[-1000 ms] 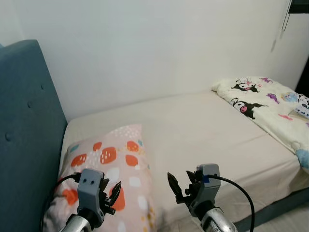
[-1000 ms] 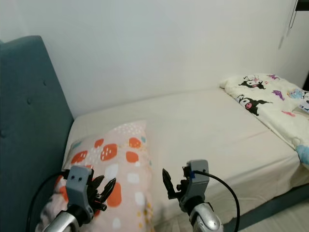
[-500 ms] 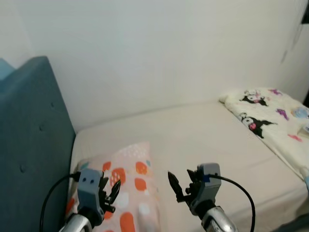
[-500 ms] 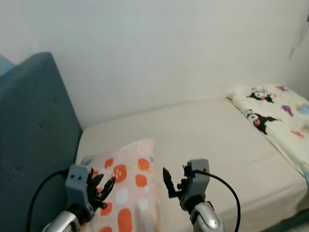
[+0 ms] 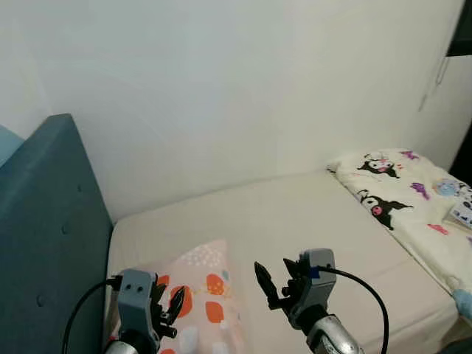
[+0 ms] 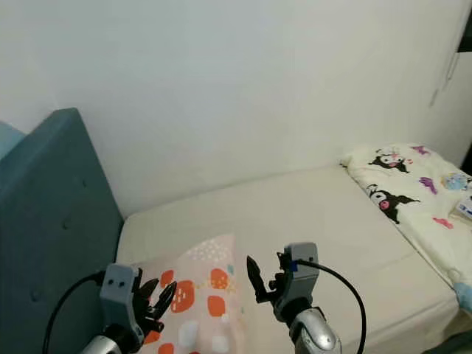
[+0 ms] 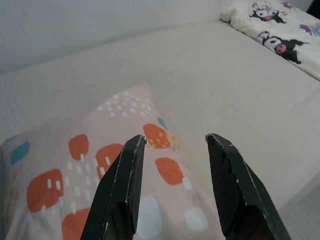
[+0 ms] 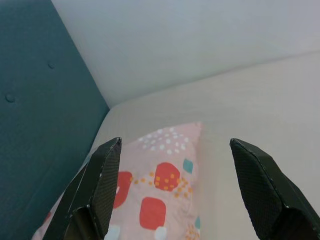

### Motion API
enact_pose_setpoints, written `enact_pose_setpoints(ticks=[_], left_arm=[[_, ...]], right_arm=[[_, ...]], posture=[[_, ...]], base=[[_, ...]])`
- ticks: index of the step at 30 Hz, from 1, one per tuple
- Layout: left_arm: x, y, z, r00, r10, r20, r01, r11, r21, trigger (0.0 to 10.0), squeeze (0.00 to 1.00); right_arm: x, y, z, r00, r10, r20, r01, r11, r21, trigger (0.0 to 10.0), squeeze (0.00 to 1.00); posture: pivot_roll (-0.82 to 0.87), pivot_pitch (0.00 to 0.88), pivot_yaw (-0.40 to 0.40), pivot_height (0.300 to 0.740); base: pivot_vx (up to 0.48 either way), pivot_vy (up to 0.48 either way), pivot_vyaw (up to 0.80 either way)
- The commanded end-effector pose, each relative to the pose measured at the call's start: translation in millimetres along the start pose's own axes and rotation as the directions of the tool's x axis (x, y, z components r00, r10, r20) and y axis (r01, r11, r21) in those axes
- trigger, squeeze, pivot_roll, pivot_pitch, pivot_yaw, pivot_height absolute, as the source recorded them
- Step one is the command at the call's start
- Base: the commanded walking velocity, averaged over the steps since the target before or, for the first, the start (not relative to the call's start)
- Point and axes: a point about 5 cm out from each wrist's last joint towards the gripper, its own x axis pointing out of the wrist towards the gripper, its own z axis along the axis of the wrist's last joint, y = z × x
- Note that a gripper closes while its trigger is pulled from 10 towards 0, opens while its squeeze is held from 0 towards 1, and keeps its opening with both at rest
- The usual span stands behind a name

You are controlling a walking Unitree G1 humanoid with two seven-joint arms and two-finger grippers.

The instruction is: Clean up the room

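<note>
A pink pillow (image 5: 200, 284) with orange and white patches lies at the head end of a beige mattress (image 5: 295, 214), beside the teal headboard (image 5: 44, 221). A white blanket (image 5: 402, 188) printed with cartoon figures is bunched at the far right of the bed. My left gripper (image 5: 169, 310) hovers open over the pillow's near part. My right gripper (image 5: 274, 282) is held open just right of the pillow, above the mattress. In the left wrist view the black fingers (image 7: 125, 175) frame the pillow (image 7: 75, 160). The right wrist view looks past wide-spread fingers (image 8: 100, 180) at the pillow (image 8: 160, 200).
A white wall (image 5: 221, 88) runs behind the bed. The padded headboard stands tall on my left. A small pale item (image 5: 462, 214) rests on the blanket near the right edge. A dark fixture with a hanging cord (image 5: 441, 66) is at the upper right.
The camera has tilted up, so bed and pillow sit lower in the picture and more wall shows. Both grippers keep the same open pose in front of me.
</note>
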Motion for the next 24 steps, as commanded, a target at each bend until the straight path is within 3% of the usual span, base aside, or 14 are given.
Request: enact_pose_setpoints(ticks=[1,3,9,10,13,24], left_arm=[[-6.5,3.1,-10.7,0.999,0.009,-0.039,-0.009,1.000,0.001,10.0,0.00],[-8.5,3.0,-20.2,0.996,0.015,-0.083,-0.015,1.000,0.000,10.0,0.00],[-13.9,7.5,-43.3,0.985,0.073,-0.159,-0.069,0.997,0.032,10.0,0.00],[-16.1,6.2,-48.8,0.979,0.082,-0.185,-0.075,0.996,0.045,10.0,0.00],[-17.5,3.4,-52.7,0.975,0.091,-0.200,-0.085,0.996,0.042,10.0,0.00],[-16.1,-0.3,-54.2,0.977,0.101,-0.186,-0.088,0.993,0.073,10.0,0.00]], right_arm=[[-1.1,3.4,-8.5,0.999,0.012,-0.032,-0.012,1.000,0.010,10.0,0.00],[-1.7,2.7,-17.0,0.998,0.003,-0.062,0.000,0.999,0.044,10.0,0.00],[-13.0,-3.5,-51.3,0.977,-0.034,-0.210,0.024,0.998,-0.054,10.0,0.00],[-23.9,-9.1,-68.5,0.962,-0.083,-0.259,0.063,0.994,-0.084,10.0,0.00],[-34.6,-14.7,-83.1,0.942,-0.149,-0.300,0.121,0.987,-0.107,10.0,0.00],[-33.4,-11.6,-83.2,0.953,-0.135,-0.272,0.115,0.990,-0.087,10.0,0.00]], posture=[[0.02,0.076,0.009,0.740],[0.02,0.075,0.007,0.740],[0.02,0.079,0.006,0.740],[0.02,0.083,0.003,0.740],[0.02,0.085,-0.002,0.740],[0.03,0.098,0.000,0.740]], base=[[0.000,0.000,0.00],[0.000,0.000,0.00],[0.000,0.000,0.00],[0.000,0.000,0.00],[0.000,0.000,0.00],[0.000,0.000,0.00]])
